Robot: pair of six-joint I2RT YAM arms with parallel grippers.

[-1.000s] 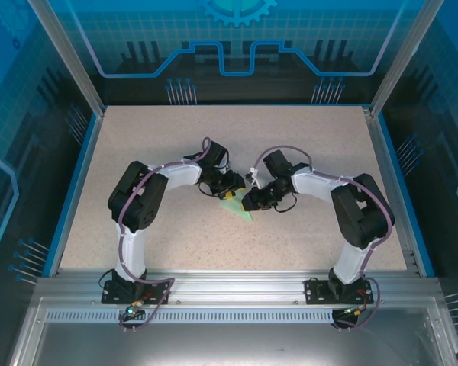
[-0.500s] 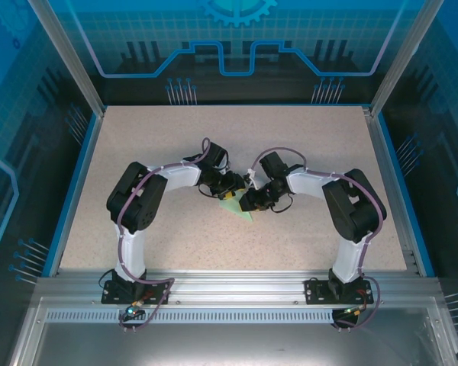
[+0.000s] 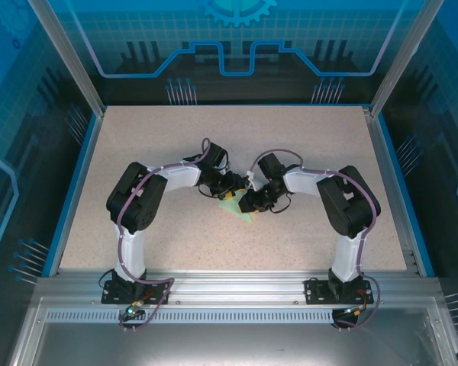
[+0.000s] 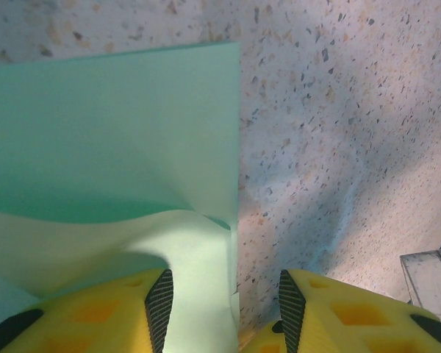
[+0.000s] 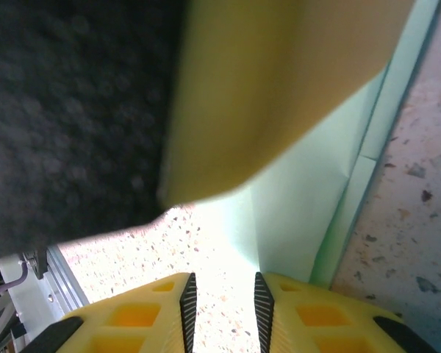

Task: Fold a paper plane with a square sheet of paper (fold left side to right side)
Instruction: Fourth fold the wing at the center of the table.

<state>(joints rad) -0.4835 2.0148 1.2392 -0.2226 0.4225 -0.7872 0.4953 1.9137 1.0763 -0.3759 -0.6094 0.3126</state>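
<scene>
Left end effector point(image 4: 225, 303) apart | right end effector point(image 5: 220, 303) narrowly apart | mint paper point(image 4: 110, 132) thin, curled

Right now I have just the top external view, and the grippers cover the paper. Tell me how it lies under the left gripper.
Observer: In the left wrist view the green paper sheet lies flat, its near part bulging up toward the left gripper.
Operator: Give me its jaws.
Observer: Apart, the sheet's straight edge between them, nothing pinched.
Operator: Now the right gripper.
Observer: Narrow gap over table, layered paper edge beside it.
</scene>
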